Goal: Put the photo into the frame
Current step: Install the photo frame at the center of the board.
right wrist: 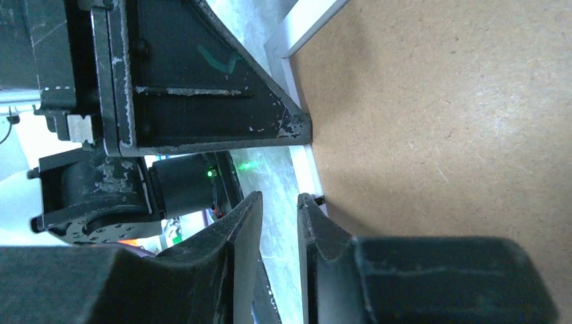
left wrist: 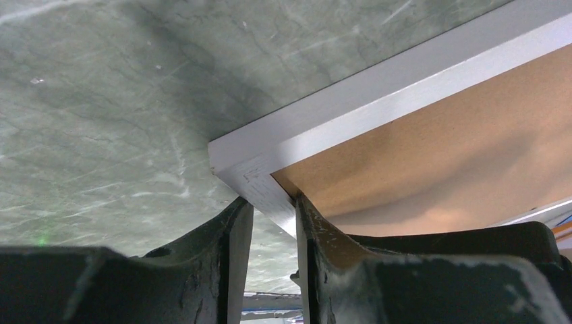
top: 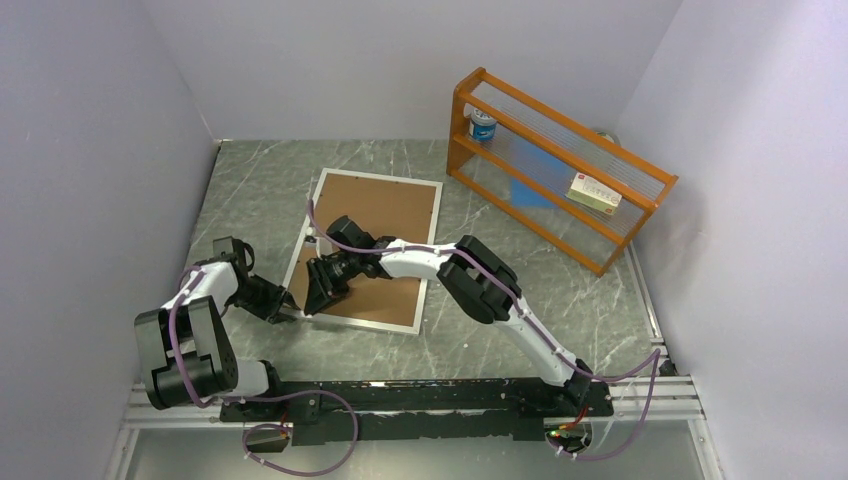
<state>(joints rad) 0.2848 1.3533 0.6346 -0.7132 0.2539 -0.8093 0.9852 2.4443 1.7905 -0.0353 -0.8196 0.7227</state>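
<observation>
**A:** Starting nearest the arms, what has the left gripper (left wrist: 271, 202) got?

**B:** It's down at the near left corner of the frame (left wrist: 351, 108). Its jaws stand one on either side of the white border there, one at the outer edge and one at the inner. I read that as pinching the frame.

**A:** And the right gripper (right wrist: 280, 199)?

**B:** Just to its right, on the near border and close beside the left one. Its jaws are a narrow slot apart, with bare table (top: 250, 180) showing through the slot. One tip sits at the seam where border meets board. Whether it grips anything, I cannot tell.

**A:** So where is the photo?

**B:** It can't be seen in any view. The frame lies flat on the table, about mid-table, and its opening is filled by the brown backing board (top: 390, 205). If the photo is in there, it is hidden under that board.

**A:** How far along are we, then?

**B:** My guess is one of two. It could be late, with the photo already under the board and only the closing-up left. Or it could be early, with the board to come out first. The pictures don't decide it.

**A:** Which way does the frame lie?

**B:** Back upward, it seems, since the board is showing. Its long axis runs near to far, with the far end leaning a little to the right, and one short side faces the arms.

**A:** Anything behind it?

**B:** The orange wooden rack (top: 575, 125) at the far right, well apart from the frame.
</observation>
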